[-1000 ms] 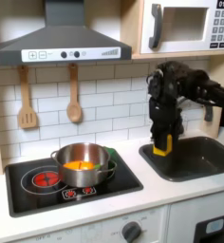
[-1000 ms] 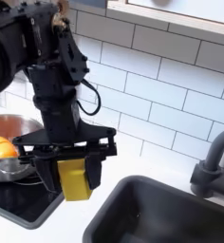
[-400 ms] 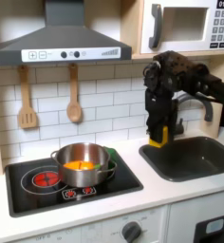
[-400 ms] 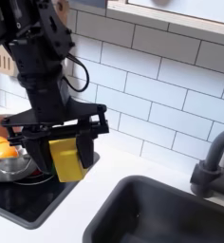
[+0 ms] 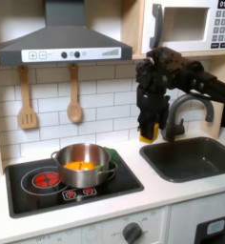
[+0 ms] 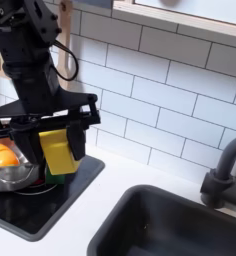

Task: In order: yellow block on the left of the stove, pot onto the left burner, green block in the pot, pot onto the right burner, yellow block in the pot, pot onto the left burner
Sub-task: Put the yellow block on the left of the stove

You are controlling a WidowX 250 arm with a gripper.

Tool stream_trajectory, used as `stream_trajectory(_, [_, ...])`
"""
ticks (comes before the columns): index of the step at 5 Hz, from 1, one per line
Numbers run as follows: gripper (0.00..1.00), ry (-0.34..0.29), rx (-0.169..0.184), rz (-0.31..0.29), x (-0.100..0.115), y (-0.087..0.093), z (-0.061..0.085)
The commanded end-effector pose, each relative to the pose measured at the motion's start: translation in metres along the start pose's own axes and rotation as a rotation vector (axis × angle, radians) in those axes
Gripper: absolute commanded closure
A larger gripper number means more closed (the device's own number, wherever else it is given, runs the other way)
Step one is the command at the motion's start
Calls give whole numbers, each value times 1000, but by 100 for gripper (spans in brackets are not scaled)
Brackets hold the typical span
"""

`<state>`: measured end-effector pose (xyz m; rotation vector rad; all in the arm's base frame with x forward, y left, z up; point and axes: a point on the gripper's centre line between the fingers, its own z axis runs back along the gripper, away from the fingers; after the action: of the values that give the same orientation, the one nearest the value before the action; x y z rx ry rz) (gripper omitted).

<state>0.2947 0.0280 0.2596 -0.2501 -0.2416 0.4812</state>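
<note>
Gripper (image 6: 58, 150) up in the air with its fingers (image 6: 79, 147) pointing down, clamped on the yellow block (image 6: 57, 151), as I see it in the second exterior view. I read the block as a bit taller than wide, its long axis about upright, 12 to 6, one broad face toward the camera. In the first exterior view I find gripper (image 5: 148, 129) and block (image 5: 148, 128) above the white surface (image 5: 133, 195), over the strip between the stove (image 5: 29, 198) and the sink (image 5: 195, 157), at about 3 o'clock from the pot (image 5: 83, 164) and well apart from it. I see the pot on the right burner, the left burner (image 5: 46, 178) bare at its 9 o'clock. An orange piece (image 5: 78, 166) lies inside the pot, and the green block (image 5: 111, 165) shows dark at the pot's 3 o'clock edge; I cannot tell whether they touch.
</note>
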Motion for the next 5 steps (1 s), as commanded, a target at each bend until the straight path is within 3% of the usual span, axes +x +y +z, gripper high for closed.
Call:
stream_trajectory(1, [100, 1, 28, 23, 9, 13, -5])
stream_trajectory(2, [100, -20, 55, 28, 14, 23, -3])
stream_trajectory(5, [100, -21, 89, 40, 32, 39, -10])
